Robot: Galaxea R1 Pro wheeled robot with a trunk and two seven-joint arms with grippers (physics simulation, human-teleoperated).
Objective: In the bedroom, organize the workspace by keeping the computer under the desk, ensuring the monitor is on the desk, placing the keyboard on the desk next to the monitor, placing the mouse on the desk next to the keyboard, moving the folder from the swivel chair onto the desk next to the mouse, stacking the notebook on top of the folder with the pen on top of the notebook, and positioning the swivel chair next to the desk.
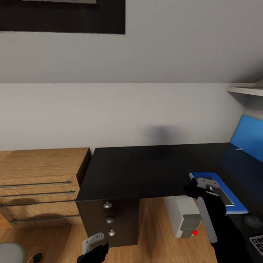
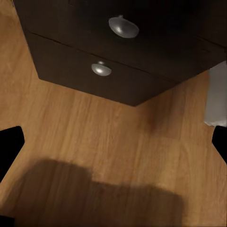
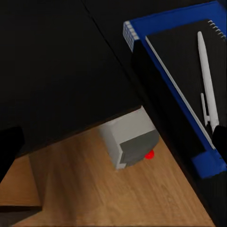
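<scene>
The black desk [image 1: 146,171] stands against the wall. On its right part lies a blue folder [image 3: 142,33] with a black notebook [image 3: 184,61] on it and a white pen [image 3: 206,80] on top. My right gripper [image 1: 206,184] hovers open just above the folder [image 1: 233,204], holding nothing. The blue monitor [image 1: 250,140] stands at the right edge. A grey mouse [image 1: 252,220] and a corner of the keyboard [image 1: 257,243] lie nearer me. The white computer [image 1: 182,215] with a red button sits on the floor under the desk. My left gripper [image 1: 93,246] hangs open low beside the desk drawers.
A wooden dresser [image 1: 40,182] adjoins the desk's left side. The desk's drawer unit has silver knobs [image 2: 124,26] and stands on wooden floor [image 2: 104,142]. A white shelf [image 1: 244,89] juts out at upper right. A grey rounded shape [image 1: 11,252] sits at the bottom left corner.
</scene>
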